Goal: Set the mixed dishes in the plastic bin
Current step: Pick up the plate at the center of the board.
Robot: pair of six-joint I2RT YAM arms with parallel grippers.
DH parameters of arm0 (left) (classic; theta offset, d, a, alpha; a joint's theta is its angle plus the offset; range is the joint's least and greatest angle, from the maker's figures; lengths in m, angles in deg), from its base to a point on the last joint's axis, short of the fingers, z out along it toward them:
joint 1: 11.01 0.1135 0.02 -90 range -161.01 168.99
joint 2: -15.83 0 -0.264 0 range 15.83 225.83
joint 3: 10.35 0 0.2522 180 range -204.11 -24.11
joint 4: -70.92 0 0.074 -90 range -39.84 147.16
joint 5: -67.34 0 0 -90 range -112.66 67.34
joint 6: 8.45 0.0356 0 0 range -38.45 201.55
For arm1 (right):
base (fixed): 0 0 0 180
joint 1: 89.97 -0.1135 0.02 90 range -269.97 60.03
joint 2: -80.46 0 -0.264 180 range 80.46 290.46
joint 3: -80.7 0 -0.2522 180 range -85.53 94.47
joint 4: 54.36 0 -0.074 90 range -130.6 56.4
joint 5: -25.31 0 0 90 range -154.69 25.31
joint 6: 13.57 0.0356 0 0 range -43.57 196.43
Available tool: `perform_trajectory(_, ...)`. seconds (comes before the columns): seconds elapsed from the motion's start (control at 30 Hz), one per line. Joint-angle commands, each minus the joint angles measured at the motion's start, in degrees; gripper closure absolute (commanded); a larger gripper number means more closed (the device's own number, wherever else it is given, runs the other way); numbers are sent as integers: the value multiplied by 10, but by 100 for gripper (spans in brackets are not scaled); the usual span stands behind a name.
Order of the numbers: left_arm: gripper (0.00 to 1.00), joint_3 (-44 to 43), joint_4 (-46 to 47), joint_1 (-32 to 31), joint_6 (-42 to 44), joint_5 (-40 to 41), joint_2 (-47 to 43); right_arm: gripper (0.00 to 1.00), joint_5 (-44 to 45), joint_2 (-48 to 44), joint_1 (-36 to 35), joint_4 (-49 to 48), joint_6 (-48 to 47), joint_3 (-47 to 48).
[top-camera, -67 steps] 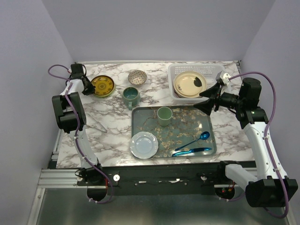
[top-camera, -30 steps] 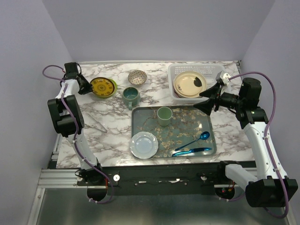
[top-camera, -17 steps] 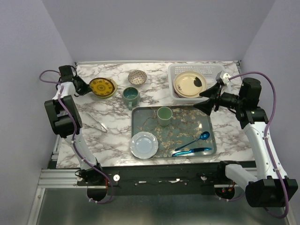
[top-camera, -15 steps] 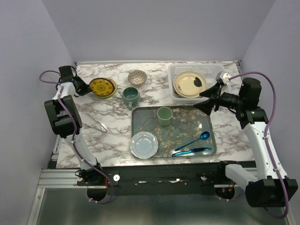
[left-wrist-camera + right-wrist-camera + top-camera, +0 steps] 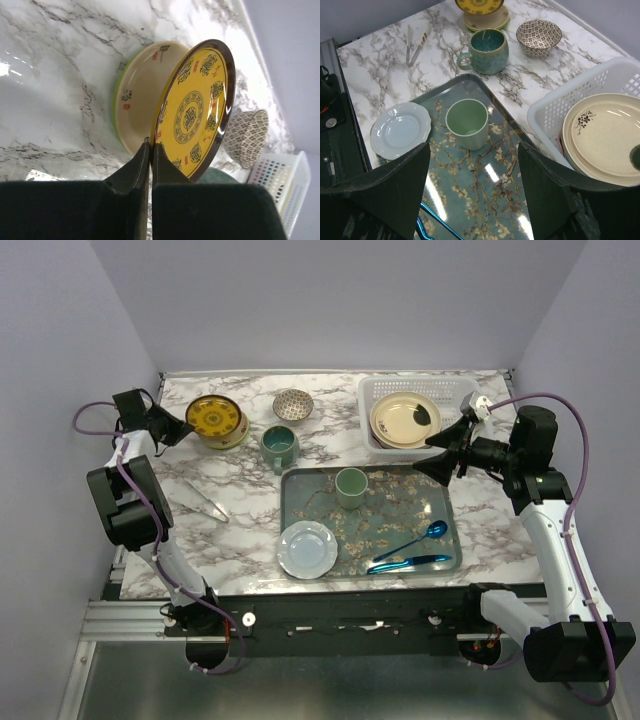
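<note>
Marbled table (image 5: 240,510), left pincer (image 5: 149,144) clamped on tilted amber-yellow plate (image 5: 195,110), brown-rimmed, patterned, right pincer (image 5: 472,146) gaping

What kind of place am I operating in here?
Probably a lab bench staged for dish clearing: plain walls box in a marble-look table, with a white bin of plates and a tray.

No readable text, seal-like characters on amber-yellow plate (image 5: 192,112), illegible

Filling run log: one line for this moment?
left gripper: shut on yellow plate, tilted above lime plate | right gripper: open, near plastic bin | cream plate: inside bin
</note>
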Motion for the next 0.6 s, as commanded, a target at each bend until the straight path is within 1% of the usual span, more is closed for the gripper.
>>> perform_trajectory(0.0,100,42,101,10,-65,-57,-62,21,2,3,2,3,-10,-3)
perform_trajectory(0.17,100,103,171,10,-123,-96,-117,21,-2,4,2,3,-10,-3)
perform_trajectory(0.3,100,154,221,2,-153,-108,-166,21,-8,5,2,3,-9,-3)
perform_trajectory(0.47,100,224,270,-35,-185,-116,-239,21,-20,5,2,3,-6,-4)
perform_trajectory(0.53,100,250,285,-51,-193,-107,-262,21,-30,5,2,3,-6,-4)
perform_trajectory(0.57,100,257,287,-73,-195,-103,-284,21,-32,7,2,2,-5,-4)
